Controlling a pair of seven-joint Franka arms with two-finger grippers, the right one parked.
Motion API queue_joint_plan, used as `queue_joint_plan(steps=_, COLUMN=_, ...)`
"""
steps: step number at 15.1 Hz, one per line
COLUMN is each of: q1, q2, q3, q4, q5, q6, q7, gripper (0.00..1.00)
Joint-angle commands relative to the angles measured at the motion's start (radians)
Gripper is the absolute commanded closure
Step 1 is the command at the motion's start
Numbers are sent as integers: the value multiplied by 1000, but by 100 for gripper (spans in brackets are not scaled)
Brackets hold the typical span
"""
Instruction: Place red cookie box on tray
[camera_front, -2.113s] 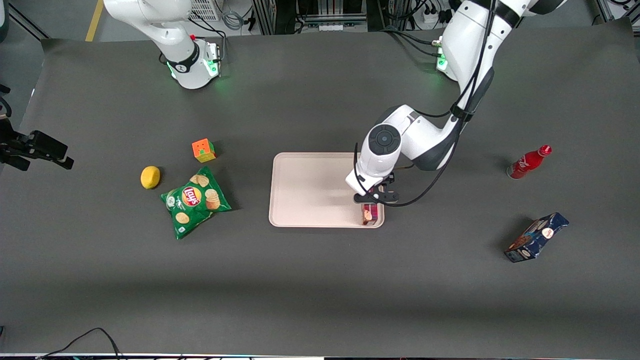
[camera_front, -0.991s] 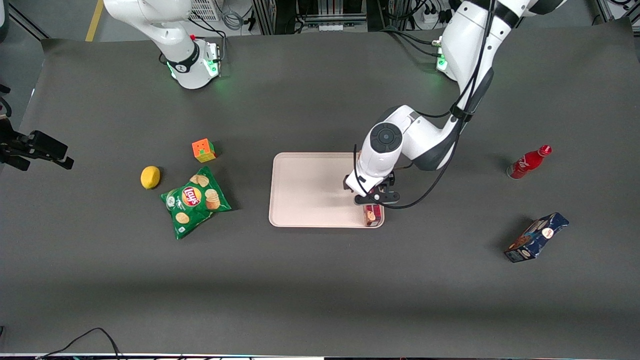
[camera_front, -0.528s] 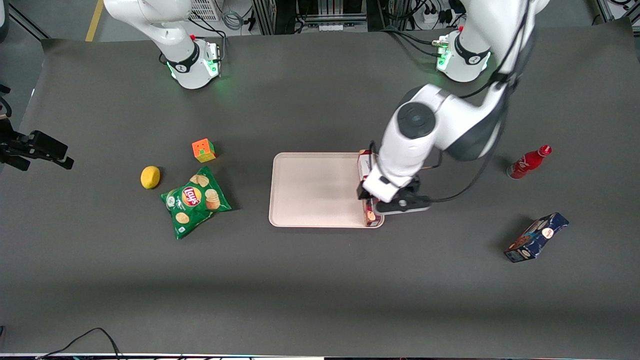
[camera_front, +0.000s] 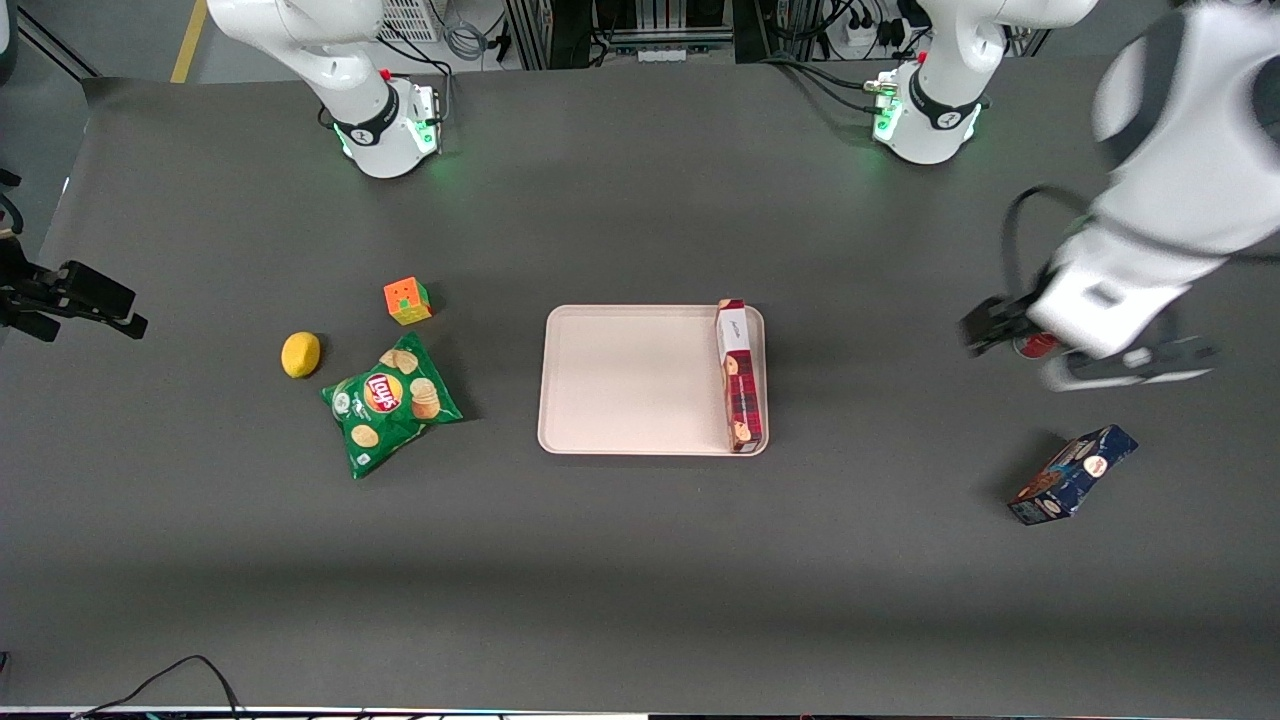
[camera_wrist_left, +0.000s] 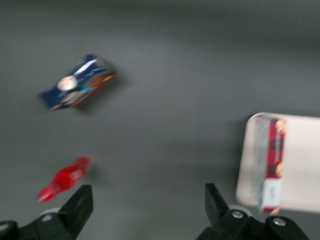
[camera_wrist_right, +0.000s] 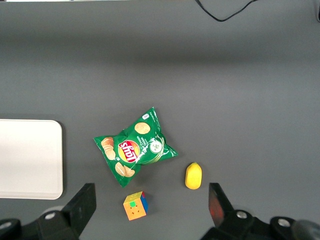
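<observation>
The red cookie box lies flat on the tray, along the tray's edge toward the working arm's end, with its white label end farther from the front camera. It also shows in the left wrist view on the tray. My left gripper is raised off the table toward the working arm's end, well away from the tray, over a red cola bottle. In the left wrist view the gripper is open and empty, with bare table between its fingers.
A dark blue cookie box lies nearer the front camera than the gripper. Toward the parked arm's end lie a green chips bag, a lemon and a colour cube.
My left gripper let go of the red cookie box on the tray, rose and swung away toward the working arm's end. The box stays on the tray.
</observation>
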Motion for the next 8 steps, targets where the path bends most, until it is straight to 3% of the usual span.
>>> queue_joint_plan(steps=1, q1=19, q2=-79, q3=90, q4=40, q5=-20, q6=-127, q7=144, gripper=0)
queue_joint_plan(steps=8, q1=23, q2=-122, q3=118, q4=66, q5=-25, q6=-178, q7=193, gripper=0)
